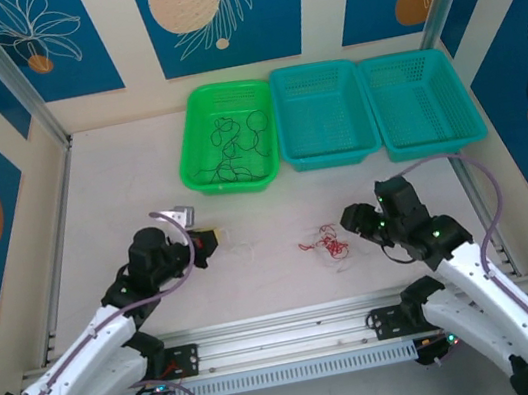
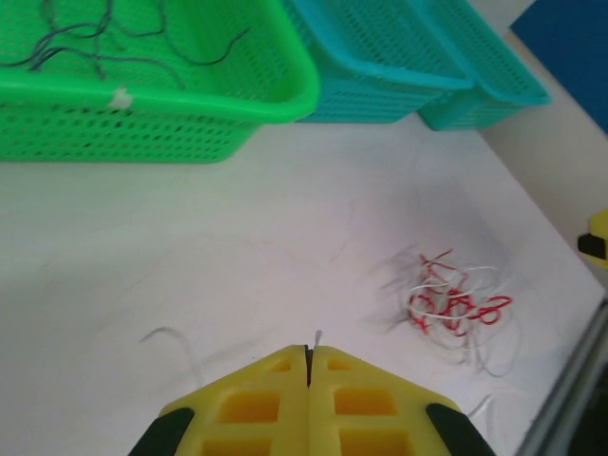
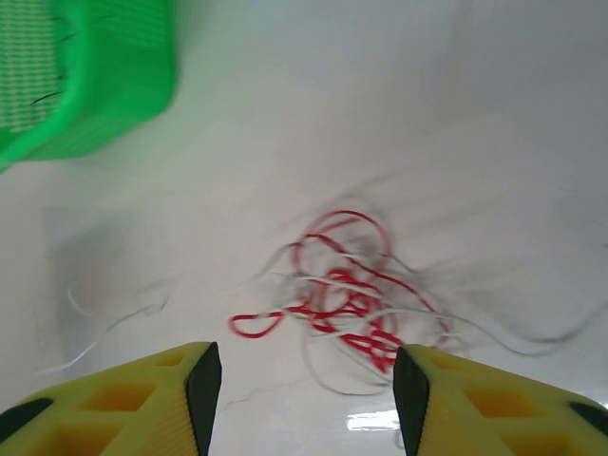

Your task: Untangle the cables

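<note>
Overhead, both arms reach in from the near edge over a pale table (image 1: pixel 123 201). Three baskets stand in a row along its far side: one green basket (image 1: pixel 225 86) on the left and two teal baskets (image 1: pixel 331 159) to its right, the three side by side.

Cables. A tangle of red and white cables (image 1: pixel 328 245) lies on the bare table in front of the middle basket, between the two grippers and closer to the right one. Thin black cables (image 1: pixel 234 142) lie looped on the floor of the green basket. A loose white strand (image 2: pixel 176 337) curls on the table just ahead of the left gripper, apart from the tangle.

Left gripper (image 2: pixel 308 350). Its yellow fingers are pressed together, with only a dark seam between them. A short white tip shows at the seam; whether it is pinched cannot be told. The gripper is held well above the table, in front of the green basket and well to the left of the tangle.

Right gripper (image 3: pixel 306 366). Its fingers stand spread, holding nothing. The tangle lies just ahead of them, centred on the gap, with white loops trailing toward the fingertips. The fingers are not touching the wires.
</note>
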{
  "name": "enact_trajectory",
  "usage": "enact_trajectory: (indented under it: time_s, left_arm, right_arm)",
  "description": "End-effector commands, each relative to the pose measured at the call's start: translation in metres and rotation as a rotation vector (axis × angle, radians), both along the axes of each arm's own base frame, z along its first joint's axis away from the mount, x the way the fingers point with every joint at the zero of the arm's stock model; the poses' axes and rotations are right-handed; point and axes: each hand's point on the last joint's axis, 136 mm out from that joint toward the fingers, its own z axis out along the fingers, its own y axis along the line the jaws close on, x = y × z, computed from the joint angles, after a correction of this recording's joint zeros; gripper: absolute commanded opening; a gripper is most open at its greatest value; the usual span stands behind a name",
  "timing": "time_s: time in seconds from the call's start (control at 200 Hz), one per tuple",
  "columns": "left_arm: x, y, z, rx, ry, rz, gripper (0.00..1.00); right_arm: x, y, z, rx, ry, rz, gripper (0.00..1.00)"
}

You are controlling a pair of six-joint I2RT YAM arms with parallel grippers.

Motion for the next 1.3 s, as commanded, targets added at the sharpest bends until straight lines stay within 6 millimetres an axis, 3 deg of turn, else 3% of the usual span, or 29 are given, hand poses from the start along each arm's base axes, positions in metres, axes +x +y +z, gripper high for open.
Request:
enact_trajectory:
  time_s: [0.0,0.09,0.2,0.35,0.495,0.56,0.675,0.81,0.93,1.16,1.295]
  left_arm:
    - [-0.004,-0.014,0.052,-0.111,-0.106,-0.085,0.0]
    - [-0.005,-0.018,0.073,-0.147,-0.141,-0.105,0.0]
    - [-0.008,-0.021,0.089,-0.164,-0.165,-0.126,0.0]
    - [-0.012,-0.026,0.113,-0.206,-0.206,-0.16,0.0]
    - [-0.007,-0.037,0.154,-0.247,-0.28,-0.194,0.0]
    - [-0.002,-0.046,0.172,-0.259,-0.322,-0.212,0.0]
    - [0.008,-0.066,0.201,-0.271,-0.4,-0.248,0.0]
    - [0.017,-0.104,0.225,-0.259,-0.479,-0.315,0.0]
    - [0.036,-0.135,0.237,-0.213,-0.541,-0.326,0.0]
    - [0.103,-0.189,0.229,-0.096,-0.609,-0.307,0.0]
    - [0.152,-0.219,0.205,-0.023,-0.594,-0.263,0.0]
  right_arm:
    - [0.004,0.02,0.004,-0.102,-0.021,0.078,0.54]
    - [0.011,0.047,-0.01,-0.161,0.004,0.156,0.54]
    - [0.017,0.067,-0.044,-0.216,0.121,0.191,0.54]
    - [0.019,0.052,-0.094,-0.374,0.281,0.091,0.51]
    - [0.015,0.048,-0.114,-0.378,0.355,0.082,0.51]
    - [0.013,0.051,-0.107,-0.362,0.349,0.096,0.5]
    - [0.013,0.048,-0.072,-0.353,0.23,0.073,0.49]
    - [0.008,0.03,-0.026,-0.254,0.095,0.0,0.52]
    - [-0.005,0.012,0.003,-0.172,0.009,-0.03,0.54]
    - [-0.037,-0.022,0.031,-0.071,-0.111,-0.071,0.54]
    - [-0.051,-0.033,0.031,-0.055,-0.127,-0.065,0.54]
